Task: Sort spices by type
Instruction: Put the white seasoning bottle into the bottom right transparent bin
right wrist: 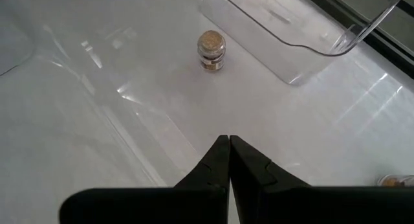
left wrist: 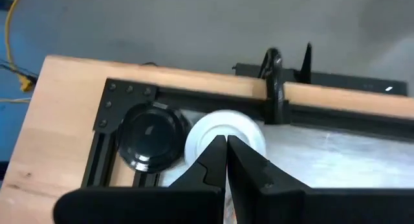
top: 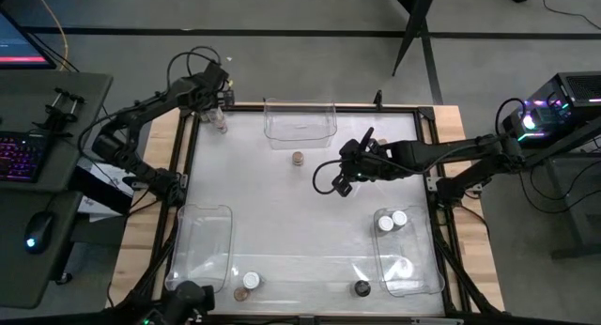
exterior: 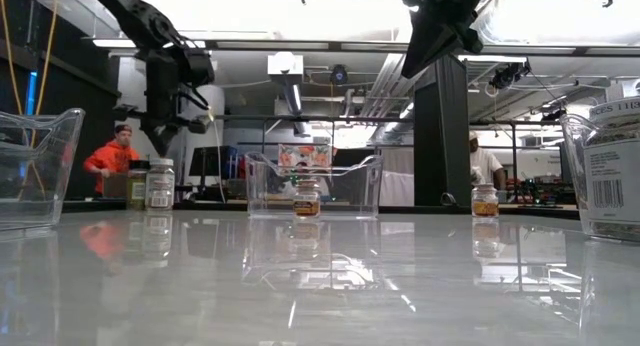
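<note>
My left gripper point(top: 214, 107) point(left wrist: 226, 144) is shut and hovers at the table's far left corner, just above a white-lidded jar point(left wrist: 223, 134) point(exterior: 160, 183). A black-lidded jar point(left wrist: 150, 136) point(exterior: 137, 188) stands beside it. In the low view a small gap shows between the fingertips and the white lid. My right gripper point(top: 346, 175) point(right wrist: 228, 142) is shut and raised over the middle of the table. A tan-lidded jar point(top: 297, 158) point(right wrist: 211, 50) stands ahead of it, in front of the far bin point(top: 300, 120). More jars stand near the table's near edge: white-lidded point(top: 251, 281), brown-lidded point(top: 239, 294), black-lidded point(top: 362, 287).
Three clear bins lie on the white table: one at the far edge, one near left point(top: 202, 245), one near right point(top: 410, 255) with two white-lidded jars point(top: 392, 221) inside. A black frame rail point(left wrist: 123, 107) runs around the table. People show in the room beyond.
</note>
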{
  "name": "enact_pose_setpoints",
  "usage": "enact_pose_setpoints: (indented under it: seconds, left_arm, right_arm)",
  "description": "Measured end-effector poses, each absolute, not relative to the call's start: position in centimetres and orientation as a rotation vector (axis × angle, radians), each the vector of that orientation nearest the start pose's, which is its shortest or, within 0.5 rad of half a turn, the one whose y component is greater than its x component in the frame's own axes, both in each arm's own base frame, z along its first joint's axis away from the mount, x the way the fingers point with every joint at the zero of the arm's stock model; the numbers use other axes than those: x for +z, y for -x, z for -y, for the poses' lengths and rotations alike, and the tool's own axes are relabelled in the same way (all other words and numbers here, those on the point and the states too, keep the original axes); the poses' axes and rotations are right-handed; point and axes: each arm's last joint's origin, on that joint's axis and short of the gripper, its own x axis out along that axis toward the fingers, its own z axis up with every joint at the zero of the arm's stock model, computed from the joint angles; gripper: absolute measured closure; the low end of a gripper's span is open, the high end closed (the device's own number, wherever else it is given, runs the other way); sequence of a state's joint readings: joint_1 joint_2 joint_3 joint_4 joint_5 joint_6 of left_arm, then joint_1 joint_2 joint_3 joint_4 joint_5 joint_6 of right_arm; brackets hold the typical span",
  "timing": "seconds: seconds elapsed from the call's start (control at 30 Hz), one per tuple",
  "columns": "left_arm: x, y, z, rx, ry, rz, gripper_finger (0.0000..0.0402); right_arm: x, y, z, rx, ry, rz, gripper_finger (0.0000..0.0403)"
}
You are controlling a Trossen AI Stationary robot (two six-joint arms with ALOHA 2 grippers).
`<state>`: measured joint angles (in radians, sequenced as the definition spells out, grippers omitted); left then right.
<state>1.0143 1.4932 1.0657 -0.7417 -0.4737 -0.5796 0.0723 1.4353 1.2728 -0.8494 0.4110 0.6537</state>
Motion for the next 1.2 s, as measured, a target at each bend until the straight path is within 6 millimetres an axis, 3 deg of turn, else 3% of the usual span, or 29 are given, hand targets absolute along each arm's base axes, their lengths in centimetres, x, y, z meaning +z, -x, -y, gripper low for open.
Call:
enact_pose_setpoints:
  seconds: [0.37,0.67,1.2]
  left_arm:
    - [23.2,-14.2,-24.6,1.694,0.792,-0.764,0.0401]
    - [21.1,-14.4,-23.5,1.721,0.815,-0.743,0.0401]
    - [21.2,-19.2,-20.9,1.503,0.800,-0.666,0.0401]
  right_arm:
    - [30.5,-28.6,-0.9,-0.619,-0.369,-0.831,0.0402]
    - [30.5,-28.6,-0.9,-0.619,-0.369,-0.831,0.0402]
    - [30.5,-28.6,-0.9,-0.611,-0.355,-0.836,0.0402]
